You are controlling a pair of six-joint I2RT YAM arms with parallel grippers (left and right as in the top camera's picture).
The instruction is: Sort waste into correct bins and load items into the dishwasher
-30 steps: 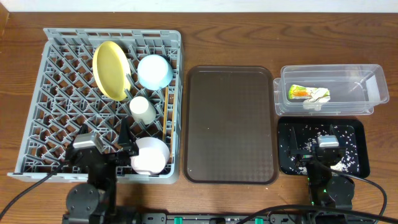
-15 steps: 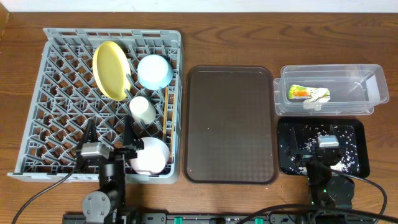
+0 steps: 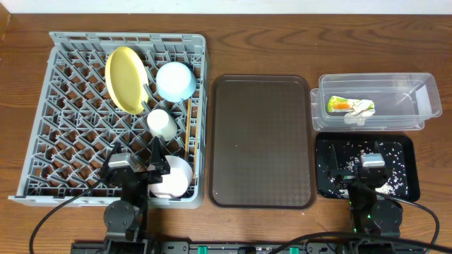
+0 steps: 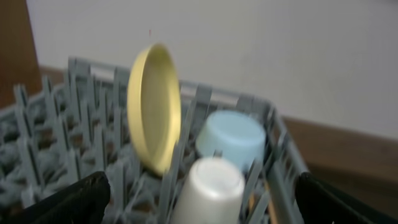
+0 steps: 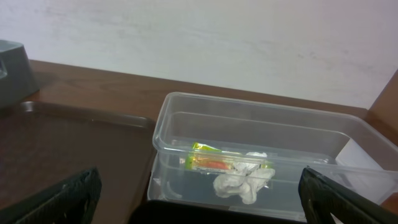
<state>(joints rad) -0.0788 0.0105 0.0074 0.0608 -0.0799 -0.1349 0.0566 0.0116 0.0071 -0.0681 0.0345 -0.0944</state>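
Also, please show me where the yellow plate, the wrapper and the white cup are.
yellow plate (image 3: 126, 79): overhead view, middle of its face.
wrapper (image 5: 210, 163): right wrist view, its orange middle.
white cup (image 3: 162, 123): overhead view, its top.

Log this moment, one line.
rack: plate, blue bowl, cup, white bowl | tub: wrapper, paper | black tray: crumbs | left gripper open | right gripper open

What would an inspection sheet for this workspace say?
Surface: wooden table, brown tray lying empty in the middle.
Job's things: yellow plate, light blue bowl, white cup, white bowl and chopsticks in the dish rack; wrapper and paper scrap in the clear tub; crumbs in the black tray.
Clutter: nothing seen.
Grippers: left gripper open over the rack's near edge; right gripper open over the black tray.
Cables: black cables at both arm bases.
Surroundings: white wall behind.
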